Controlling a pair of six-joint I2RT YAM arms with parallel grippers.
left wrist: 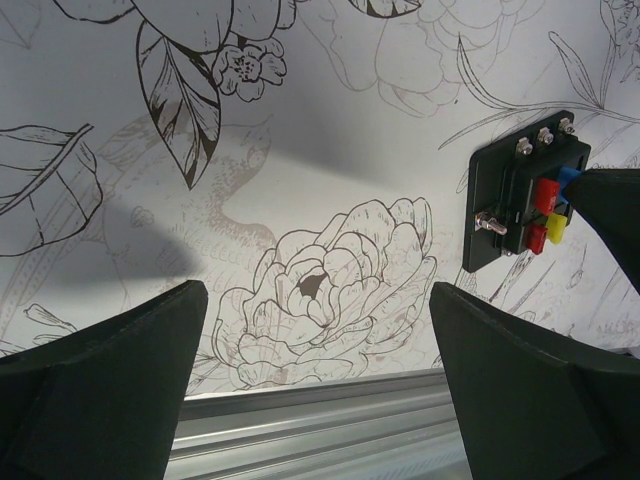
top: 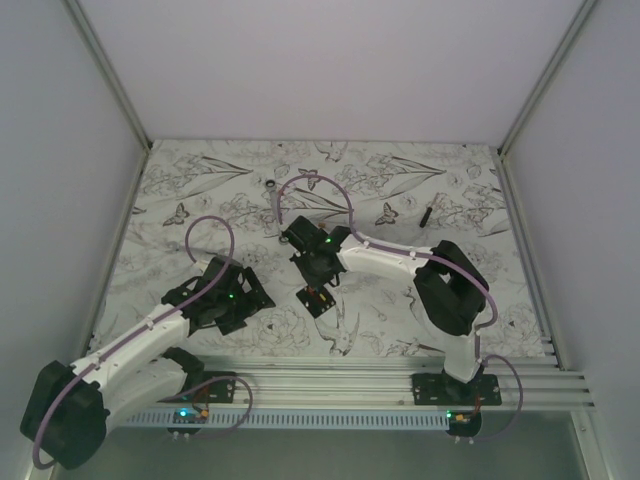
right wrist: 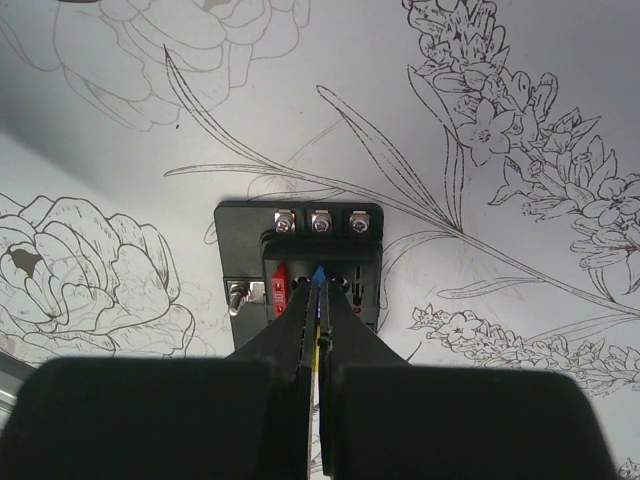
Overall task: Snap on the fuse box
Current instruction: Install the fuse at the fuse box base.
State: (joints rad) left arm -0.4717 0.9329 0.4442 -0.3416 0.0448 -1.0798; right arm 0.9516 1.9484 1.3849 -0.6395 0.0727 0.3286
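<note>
1. The right claw point(right wrist: 318, 290), jaws almost together, sits directly over the small black rectangular plastic fuse box point(right wrist: 245, 250) and blocks the way in from above.
2. The left claw point(left wrist: 315, 300) hangs with fingers wide apart over bare flower-printed bench point(left wrist: 330, 150), with free room between it and the fuse box.
3. A thin black stick-like piece point(top: 428, 213) lies on the far bench, well apart from both arms.
4. White walls point(top: 60, 150) enclose the left, right and back.

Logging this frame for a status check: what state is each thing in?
Left end effector: open, empty, above the table.
Right end effector: closed, tips down at the fuses.
Fuse box: flat on the table, face up, red, yellow and blue fuses in place.
</note>
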